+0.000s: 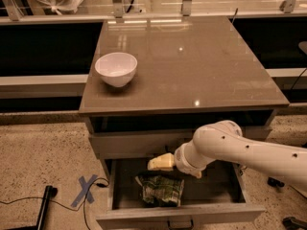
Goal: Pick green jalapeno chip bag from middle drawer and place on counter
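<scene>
Plainly, the chip bag (160, 189) lay in the open drawer (216, 213), the gripper (161, 163) just above it, its jaws wide open. A shallow pinch on crinkled foil could slip short of the counter (201, 56).

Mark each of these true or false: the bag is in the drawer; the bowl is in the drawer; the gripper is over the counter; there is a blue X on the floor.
1. The bag lies in the open drawer. True.
2. The bowl is in the drawer. False: it stands on the counter.
3. The gripper is over the counter. False: it is low in the drawer opening, just above the bag.
4. A blue X marks the floor beside the drawer. True.
</scene>
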Robot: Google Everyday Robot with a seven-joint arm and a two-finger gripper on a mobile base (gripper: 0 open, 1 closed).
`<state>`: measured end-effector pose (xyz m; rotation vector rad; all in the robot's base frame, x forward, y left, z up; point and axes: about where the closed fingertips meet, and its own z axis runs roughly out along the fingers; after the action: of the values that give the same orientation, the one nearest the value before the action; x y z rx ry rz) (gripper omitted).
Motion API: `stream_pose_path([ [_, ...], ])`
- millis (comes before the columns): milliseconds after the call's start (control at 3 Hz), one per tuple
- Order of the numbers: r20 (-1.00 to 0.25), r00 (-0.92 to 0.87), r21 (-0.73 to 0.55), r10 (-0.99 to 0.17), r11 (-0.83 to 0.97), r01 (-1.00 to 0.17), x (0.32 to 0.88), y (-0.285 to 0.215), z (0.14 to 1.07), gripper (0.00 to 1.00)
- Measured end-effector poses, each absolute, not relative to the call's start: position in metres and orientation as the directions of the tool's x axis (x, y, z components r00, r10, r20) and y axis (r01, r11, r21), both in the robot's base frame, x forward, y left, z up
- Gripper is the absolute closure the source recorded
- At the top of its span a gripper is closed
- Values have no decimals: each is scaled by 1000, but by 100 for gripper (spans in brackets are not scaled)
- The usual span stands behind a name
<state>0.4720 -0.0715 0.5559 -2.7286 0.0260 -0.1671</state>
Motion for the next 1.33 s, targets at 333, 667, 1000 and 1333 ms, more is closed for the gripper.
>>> stream_pose_path([
  [333, 119, 992, -388, -36, -921, 13, 473, -73, 555, 0],
  [667, 96, 994, -395, -50, -919, -8, 472, -75, 547, 0],
  [1000, 101, 993, -410, -63, -912, -16, 460, -79, 521, 0],
  [1333, 160, 984, -425, -78, -905, -3, 451, -85, 503, 0],
])
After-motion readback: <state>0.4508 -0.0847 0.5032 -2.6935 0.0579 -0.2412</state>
